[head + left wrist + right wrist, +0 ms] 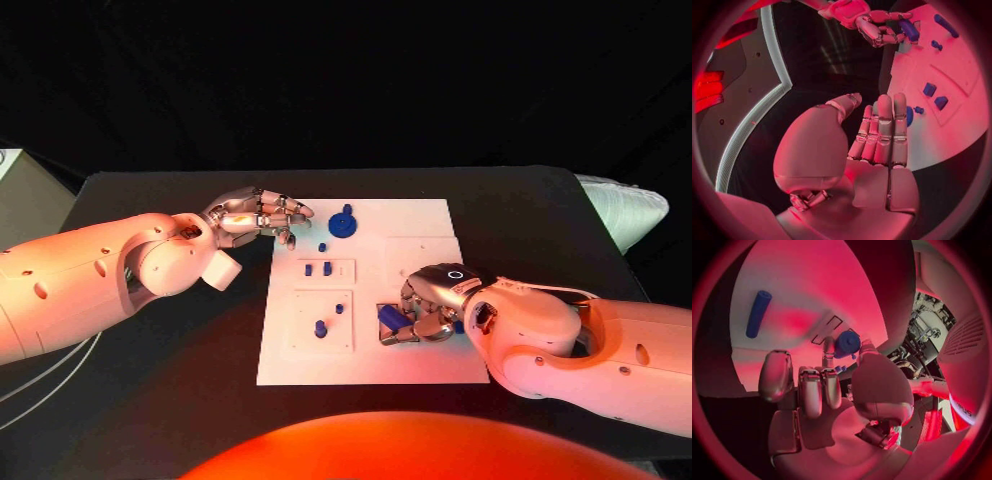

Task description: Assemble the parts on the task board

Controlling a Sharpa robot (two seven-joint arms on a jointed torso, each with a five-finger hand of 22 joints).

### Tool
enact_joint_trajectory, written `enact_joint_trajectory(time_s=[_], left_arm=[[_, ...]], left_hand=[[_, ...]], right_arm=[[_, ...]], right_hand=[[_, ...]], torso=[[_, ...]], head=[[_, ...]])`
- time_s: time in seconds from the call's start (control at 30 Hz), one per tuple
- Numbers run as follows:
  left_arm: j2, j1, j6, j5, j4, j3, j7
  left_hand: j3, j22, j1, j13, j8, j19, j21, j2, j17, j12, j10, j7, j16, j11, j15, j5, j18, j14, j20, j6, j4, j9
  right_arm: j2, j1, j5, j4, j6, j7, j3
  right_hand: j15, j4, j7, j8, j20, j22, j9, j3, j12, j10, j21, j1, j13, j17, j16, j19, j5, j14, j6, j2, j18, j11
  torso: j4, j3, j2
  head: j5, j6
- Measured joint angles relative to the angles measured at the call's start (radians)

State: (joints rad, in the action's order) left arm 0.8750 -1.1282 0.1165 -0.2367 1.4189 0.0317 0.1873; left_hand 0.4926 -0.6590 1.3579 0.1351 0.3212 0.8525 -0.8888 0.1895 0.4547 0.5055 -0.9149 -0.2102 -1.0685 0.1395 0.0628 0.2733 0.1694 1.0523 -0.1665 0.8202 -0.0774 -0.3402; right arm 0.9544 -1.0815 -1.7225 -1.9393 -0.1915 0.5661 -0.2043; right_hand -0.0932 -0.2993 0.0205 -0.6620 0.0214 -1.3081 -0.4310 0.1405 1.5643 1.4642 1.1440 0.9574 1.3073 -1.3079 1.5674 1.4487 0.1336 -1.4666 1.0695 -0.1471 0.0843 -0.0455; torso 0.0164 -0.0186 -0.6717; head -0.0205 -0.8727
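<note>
The right hand [427, 305] curls around a small blue part [388, 318] at the task board's [433, 215] near right area, pinching it. If that grip is shallow, the part could tilt and jam instead of seating. The left hand [264, 217] hovers with fingers loosely apart, holding nothing, at the board's far left corner, just beside a round blue piece [342, 222] it might knock. Underneath lies a black worktop [173, 190], darkness beyond.
</note>
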Motion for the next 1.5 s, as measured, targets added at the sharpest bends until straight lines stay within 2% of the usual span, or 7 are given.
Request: enact_joint_trajectory(time_s=[0.1, 0.3, 0.63, 0.7, 1.1, 1.33, 1.5], left_arm=[[0.000, 0.000, 0.000, 0.000, 0.000, 0.000, -0.001], [0.000, 0.000, 0.001, 0.000, 0.000, 0.000, -0.003], [0.000, 0.000, 0.002, -0.001, -0.001, 0.000, -0.005], [0.000, 0.000, 0.003, -0.001, -0.001, 0.000, -0.006], [-0.001, 0.000, 0.004, -0.002, -0.002, 0.000, -0.007], [-0.001, 0.000, 0.004, -0.003, -0.003, 0.000, -0.008], [-0.001, 0.000, 0.005, -0.003, -0.003, 0.000, -0.008]], left_hand=[[0.000, 0.000, 0.000, 0.000, 0.000, 0.000, 0.000, 0.000, 0.000, 0.000, 0.000, 0.000, 0.000, 0.000, 0.000, 0.000, 0.000, 0.000, 0.000, 0.000, 0.000, 0.000], [0.000, 0.000, 0.000, 0.000, 0.000, 0.000, 0.000, 0.000, 0.000, 0.000, 0.000, 0.000, 0.000, 0.000, 0.000, 0.000, 0.000, 0.000, 0.000, 0.000, 0.000, 0.000], [0.000, 0.000, 0.000, 0.000, 0.000, 0.000, 0.000, 0.000, -0.001, 0.000, 0.000, 0.000, 0.000, 0.000, 0.000, 0.000, 0.000, 0.000, 0.000, 0.000, 0.000, 0.001], [0.000, 0.000, 0.000, 0.000, 0.000, 0.000, 0.000, 0.000, -0.001, 0.000, 0.000, 0.000, 0.000, 0.000, 0.000, 0.000, 0.000, 0.000, 0.000, 0.000, 0.000, 0.001], [0.000, 0.001, 0.004, -0.001, 0.000, 0.000, 0.000, -0.004, -0.001, 0.000, 0.000, 0.002, 0.000, 0.000, 0.000, 0.000, 0.000, 0.000, 0.000, -0.002, 0.000, 0.001], [0.000, 0.001, 0.004, -0.001, 0.000, 0.000, 0.000, -0.004, -0.001, 0.000, 0.000, 0.004, 0.000, 0.000, 0.000, 0.000, 0.000, 0.000, 0.000, -0.004, 0.000, 0.001], [0.000, 0.001, 0.004, -0.001, 0.000, 0.000, 0.000, -0.004, -0.001, 0.000, 0.000, 0.004, 0.000, 0.000, 0.000, 0.000, 0.000, 0.000, 0.000, -0.004, 0.000, 0.001]], right_arm=[[0.001, 0.000, 0.003, -0.002, 0.000, -0.002, 0.000], [0.002, 0.001, 0.010, -0.006, 0.000, -0.005, 0.000], [0.004, 0.001, 0.028, -0.012, -0.001, -0.016, 0.000], [0.004, 0.001, 0.033, -0.013, -0.001, -0.019, 0.000], [0.009, 0.001, 0.059, -0.015, -0.001, -0.040, 0.000], [0.015, 0.001, 0.064, -0.015, -0.004, -0.052, 0.000], [0.021, 0.001, 0.065, -0.015, -0.017, -0.058, 0.000]], right_hand=[[0.000, 0.000, 0.000, 0.000, 0.000, 0.000, 0.000, 0.000, 0.000, 0.000, 0.000, -0.005, 0.000, 0.000, 0.000, 0.000, 0.000, 0.000, 0.000, 0.005, 0.000, 0.000], [0.000, 0.000, -0.004, -0.004, 0.000, 0.000, 0.000, 0.000, 0.000, 0.000, 0.000, -0.016, 0.000, 0.000, 0.000, 0.000, -0.009, 0.000, -0.004, -0.006, 0.000, 0.000], [0.000, 0.000, -0.003, -0.004, 0.000, 0.000, 0.001, 0.003, 0.000, 0.000, 0.000, -0.017, 0.000, 0.000, 0.000, 0.000, -0.010, 0.000, -0.004, -0.007, 0.000, 0.000], [0.000, -0.001, -0.001, -0.008, 0.000, 0.000, 0.001, 0.013, 0.000, 0.000, 0.000, -0.027, 0.000, 0.000, 0.000, 0.000, -0.006, 0.000, -0.007, -0.018, 0.000, 0.000], [0.000, -0.001, -0.001, -0.011, 0.000, 0.001, 0.003, 0.012, 0.000, 0.000, 0.000, -0.008, 0.000, 0.000, 0.000, 0.000, 0.000, 0.000, -0.007, -0.021, 0.000, 0.000], [0.000, 0.003, -0.004, -0.019, 0.000, 0.001, 0.008, -0.018, 0.000, 0.000, 0.000, 0.067, 0.000, 0.000, 0.000, 0.000, 0.000, 0.000, -0.010, 0.027, 0.000, 0.000], [0.000, 0.006, -0.001, -0.023, 0.000, 0.001, 0.012, -0.031, 0.000, 0.000, 0.009, 0.080, 0.000, 0.000, 0.000, 0.000, 0.016, 0.000, -0.013, 0.098, 0.000, 0.000]], torso=[[0.0000, 0.0000, 0.000], [0.0000, 0.0001, 0.000], [0.0002, 0.0000, 0.000], [0.0003, 0.0000, 0.000], [0.0002, 0.0006, 0.000], [0.0001, 0.0006, 0.000], [0.0006, 0.0006, 0.000]], head=[[-0.001, 0.000], [-0.001, 0.000], [0.000, 0.000], [0.000, 0.000], [-0.001, 0.000], [-0.001, 0.000], [-0.001, 0.000]])
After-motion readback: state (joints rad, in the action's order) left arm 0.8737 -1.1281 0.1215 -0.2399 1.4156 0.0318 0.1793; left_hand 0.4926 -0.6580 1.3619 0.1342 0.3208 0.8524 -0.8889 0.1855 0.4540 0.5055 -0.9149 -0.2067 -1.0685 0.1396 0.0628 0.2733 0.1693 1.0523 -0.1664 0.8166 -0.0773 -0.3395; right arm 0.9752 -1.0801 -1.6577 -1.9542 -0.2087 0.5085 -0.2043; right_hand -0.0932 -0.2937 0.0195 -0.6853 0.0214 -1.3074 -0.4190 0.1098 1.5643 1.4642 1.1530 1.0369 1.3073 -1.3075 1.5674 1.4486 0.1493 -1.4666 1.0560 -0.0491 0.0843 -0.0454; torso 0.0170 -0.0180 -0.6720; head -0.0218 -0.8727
